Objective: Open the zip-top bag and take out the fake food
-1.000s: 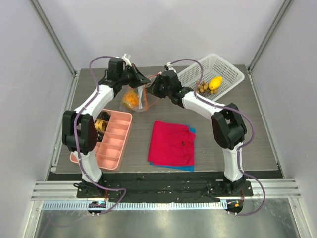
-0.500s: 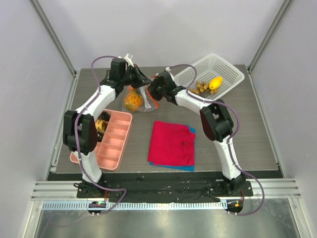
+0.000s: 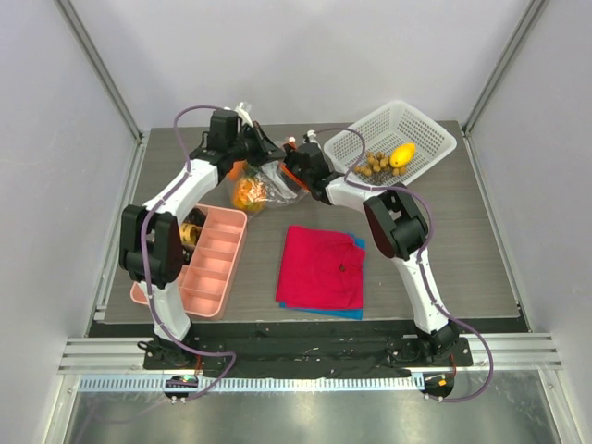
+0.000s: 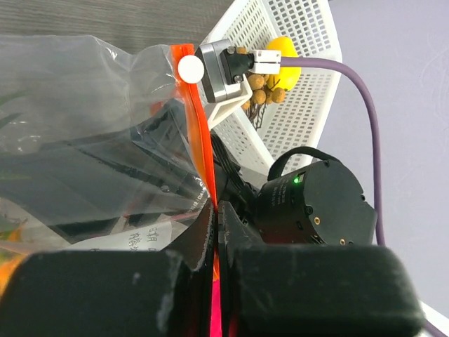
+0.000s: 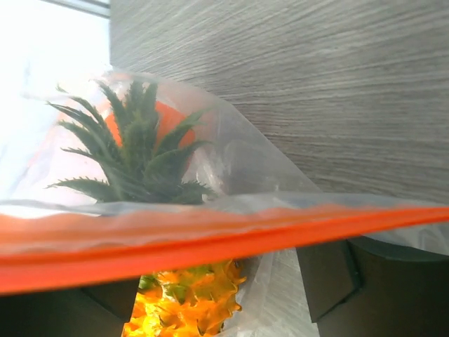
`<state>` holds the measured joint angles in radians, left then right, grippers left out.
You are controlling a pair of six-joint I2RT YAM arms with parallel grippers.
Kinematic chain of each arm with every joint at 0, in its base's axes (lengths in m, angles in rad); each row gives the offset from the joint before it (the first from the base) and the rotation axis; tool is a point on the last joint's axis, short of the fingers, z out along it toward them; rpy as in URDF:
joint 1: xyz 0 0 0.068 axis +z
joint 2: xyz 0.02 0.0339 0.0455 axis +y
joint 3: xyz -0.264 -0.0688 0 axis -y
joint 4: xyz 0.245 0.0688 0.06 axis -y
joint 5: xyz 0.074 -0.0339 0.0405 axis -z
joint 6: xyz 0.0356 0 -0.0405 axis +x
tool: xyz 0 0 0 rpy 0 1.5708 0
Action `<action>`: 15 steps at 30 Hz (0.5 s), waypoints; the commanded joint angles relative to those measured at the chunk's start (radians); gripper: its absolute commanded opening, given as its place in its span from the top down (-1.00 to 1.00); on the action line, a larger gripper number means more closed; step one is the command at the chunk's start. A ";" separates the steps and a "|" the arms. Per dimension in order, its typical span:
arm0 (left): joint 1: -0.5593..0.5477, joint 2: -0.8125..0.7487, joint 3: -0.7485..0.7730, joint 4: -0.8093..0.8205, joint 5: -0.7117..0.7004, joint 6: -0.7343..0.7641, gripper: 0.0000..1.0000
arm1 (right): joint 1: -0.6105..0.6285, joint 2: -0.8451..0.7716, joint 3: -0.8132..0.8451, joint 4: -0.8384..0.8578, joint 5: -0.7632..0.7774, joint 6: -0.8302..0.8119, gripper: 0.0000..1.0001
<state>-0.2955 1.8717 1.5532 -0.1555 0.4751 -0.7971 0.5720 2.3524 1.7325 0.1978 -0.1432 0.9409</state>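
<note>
Bag point(image 3: 262, 178): held up off the bench point(image 3: 462, 240) at rear centre, between the two hands. Clear, thin film, crinkled and sagging under its load. Judged soft and slippery; it will fold sooner than resist a pull.

Zip strip point(image 4: 198, 126): orange, and the only stiff part. In the left wrist view it runs up on edge from the fingers; in the right wrist view it lies as a band straight across.

Contents: pineapple point(image 5: 140, 158) with its green crown up against the film and yellow-orange body below. Probably hollow plastic, light and hard, with spiky leaves likely to snag on the film on the way out. Other pieces are too blurred to name.

Left hand point(image 4: 216, 210): closed tight on the strip, one lip of the mouth pinched between its fingers.

Right hand point(image 3: 292, 172): just beside the bag, jaws spread wide with one finger on either side of its view. The strip crosses in front of them unpinched. Cannot tell whether the mouth is parted.

Where to take hold, as a judgement: on the opposite lip of the strip, near the left hand's pinch. The bare film would only stretch and slide. Once the mouth is open, take the pineapple by the body, not the crown.

Around: white basket point(image 3: 435, 125) at rear right holding a yellow fruit point(image 3: 400, 154) and brown bits. Red cloth point(image 3: 322, 268) at front centre, pink tray point(image 3: 211, 264) at left.
</note>
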 commanded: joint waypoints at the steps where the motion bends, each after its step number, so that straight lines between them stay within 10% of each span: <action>1: -0.010 -0.005 0.001 0.011 0.026 0.006 1.00 | -0.006 -0.035 -0.021 0.244 -0.079 -0.033 -0.68; 15: -0.005 -0.016 0.013 -0.013 0.016 0.025 1.00 | -0.017 -0.056 -0.137 0.488 -0.252 -0.057 -0.42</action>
<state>-0.2989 1.8721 1.5532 -0.1623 0.4751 -0.7952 0.5583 2.3520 1.6115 0.5426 -0.3191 0.9115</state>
